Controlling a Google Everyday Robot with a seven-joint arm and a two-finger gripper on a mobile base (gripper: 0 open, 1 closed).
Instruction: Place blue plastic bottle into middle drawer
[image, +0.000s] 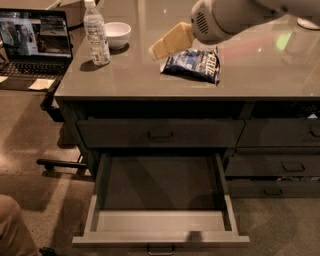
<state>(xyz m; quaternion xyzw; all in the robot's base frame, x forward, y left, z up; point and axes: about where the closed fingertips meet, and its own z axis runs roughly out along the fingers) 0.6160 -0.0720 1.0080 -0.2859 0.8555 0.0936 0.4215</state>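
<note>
One gap to close: bottle (96, 35) upright on worktop (140, 80), well left of claw (171, 42) in view. Claw above bag's (192, 64) edge; opening impossible to tell.

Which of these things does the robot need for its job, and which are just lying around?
For the job: blue plastic bottle on the counter; open middle drawer; tool, over the counter by the snack bag.
Lying about: snack bag, white bowl, laptop.
</note>
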